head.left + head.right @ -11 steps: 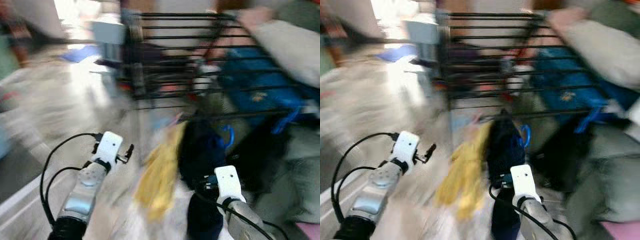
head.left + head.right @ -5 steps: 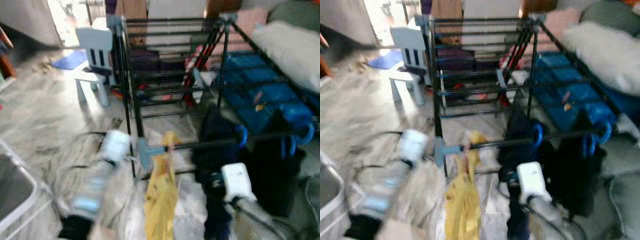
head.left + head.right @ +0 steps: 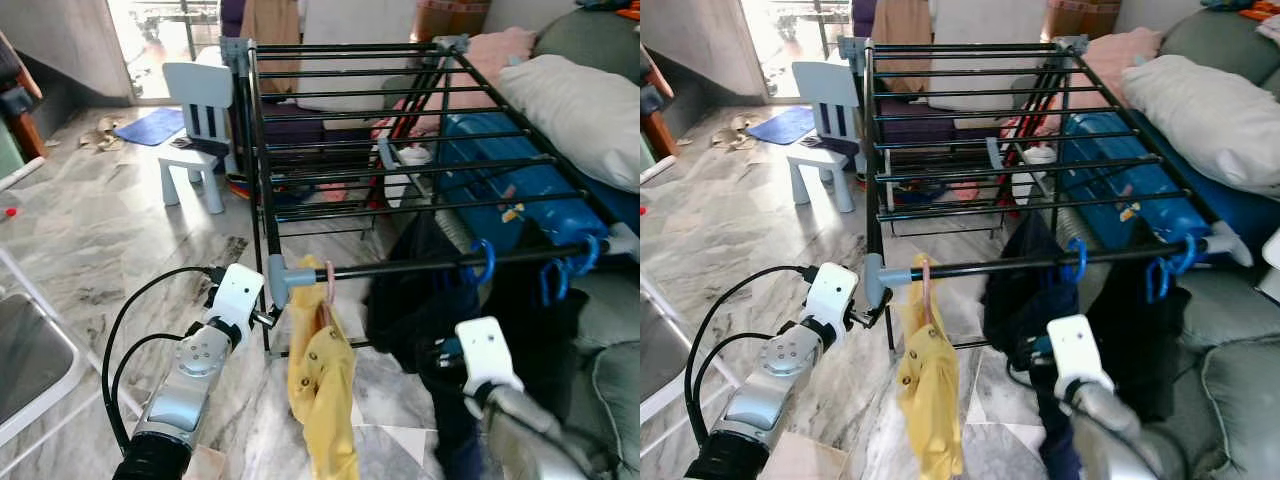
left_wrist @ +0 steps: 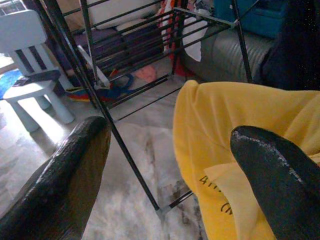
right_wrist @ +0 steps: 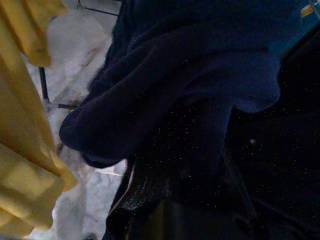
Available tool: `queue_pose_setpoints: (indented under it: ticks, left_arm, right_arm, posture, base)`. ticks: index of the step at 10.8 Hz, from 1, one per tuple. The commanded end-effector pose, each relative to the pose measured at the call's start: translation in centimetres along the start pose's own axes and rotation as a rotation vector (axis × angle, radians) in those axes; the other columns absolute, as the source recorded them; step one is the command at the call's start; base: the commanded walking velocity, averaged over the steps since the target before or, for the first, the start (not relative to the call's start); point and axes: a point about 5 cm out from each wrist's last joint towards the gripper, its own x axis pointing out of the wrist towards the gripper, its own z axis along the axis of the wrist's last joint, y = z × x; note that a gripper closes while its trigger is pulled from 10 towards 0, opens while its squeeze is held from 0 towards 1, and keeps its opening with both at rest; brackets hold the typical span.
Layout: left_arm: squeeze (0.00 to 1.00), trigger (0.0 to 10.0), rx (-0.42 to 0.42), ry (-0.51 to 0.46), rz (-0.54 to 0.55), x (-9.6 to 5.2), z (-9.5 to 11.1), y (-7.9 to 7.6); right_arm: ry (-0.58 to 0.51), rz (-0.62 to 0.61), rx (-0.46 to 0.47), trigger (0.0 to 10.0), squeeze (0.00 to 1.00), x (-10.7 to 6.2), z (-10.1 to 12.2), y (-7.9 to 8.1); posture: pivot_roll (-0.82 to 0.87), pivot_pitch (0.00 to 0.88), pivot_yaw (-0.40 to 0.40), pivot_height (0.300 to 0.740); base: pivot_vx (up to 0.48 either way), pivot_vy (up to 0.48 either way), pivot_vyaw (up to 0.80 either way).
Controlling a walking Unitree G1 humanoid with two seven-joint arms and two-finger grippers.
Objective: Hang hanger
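grey veined marble floor (image 3: 90, 240) runs under a black metal rack (image 3: 350, 95) of thin parallel bars, with a pale plastic child's chair (image 3: 197, 120) and a blue mat (image 3: 155, 125) behind it. to the right lie a blue bag (image 3: 520, 185) and a soft white pillow (image 3: 575, 100). on the rack's near bar (image 3: 420, 266) hang a limp yellow shirt (image 3: 320, 380) on a pinkish hanger (image 3: 327, 290), a dark navy garment (image 3: 420, 300) on a blue hanger (image 3: 484, 262), and further right another dark piece on blue hooks (image 3: 565, 270). the left tool (image 3: 265, 318) sits just beside the bar's grey end cap, its rough black fingers (image 4: 65, 175) spread wide and empty, the yellow cloth between and beyond them. the right tool (image 3: 440, 352) is pressed into the navy fabric; i cannot tell how far it is open or whether it grips anything.
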Motion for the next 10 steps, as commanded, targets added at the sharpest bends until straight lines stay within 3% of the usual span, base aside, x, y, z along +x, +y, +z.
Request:
queue_pose_setpoints:
  ticks: [1, 3, 5, 8, 9, 10]
  left_arm:
    - [0.0, 10.0, 0.004, -0.007, -0.006, 0.0, 0.3, 0.0]
    - [0.0, 10.0, 0.008, -0.002, -0.014, 0.0, 0.2, -0.2]
    - [0.0, 10.0, 0.01, 0.0, -0.013, 0.0, 0.1, -0.2]
    - [0.0, 10.0, 0.009, 0.004, -0.007, -0.1, 0.0, -0.2]
    - [0.0, 10.0, 0.009, 0.005, -0.009, -0.1, 0.0, -0.2]
    - [0.0, 10.0, 0.013, 0.016, 0.032, 0.0, -0.1, 0.0]
  right_arm:
    - [-0.026, 0.013, 0.007, 10.0, 0.0, 0.3, 1.1, -0.2]
    - [0.032, 0.094, -0.007, 10.0, 0.0, 1.1, 1.1, -0.4]
    - [0.067, 0.128, 0.053, 10.0, 0.0, 1.6, 0.8, -0.4]
    - [0.143, 0.166, 0.103, 10.0, 0.0, 1.0, -1.7, 0.2]
    - [0.143, 0.166, 0.112, 10.0, 1.0, 0.7, -1.9, 0.3]
    - [0.104, 0.129, 0.062, 10.0, 1.0, 0.2, -1.7, 0.0]
  posture:
    - [-0.02, 0.0, -0.045, 0.74]
    - [-0.01, 0.0, -0.05, 0.74]
    - [0.01, 0.0, -0.063, 0.74]
    - [0.01, 0.0, -0.066, 0.74]
    - [0.01, 0.0, -0.066, 0.74]
    - [0.0, 0.0, -0.064, 0.74]
  base:
    - [0.0, 0.0, 0.0]
    - [0.0, 0.0, 0.0]
    - [0.0, 0.0, 0.0]
    - [0.0, 0.0, 0.0]
    - [0.0, 0.0, 0.0]
    - [0.0, 0.0, 0.0]
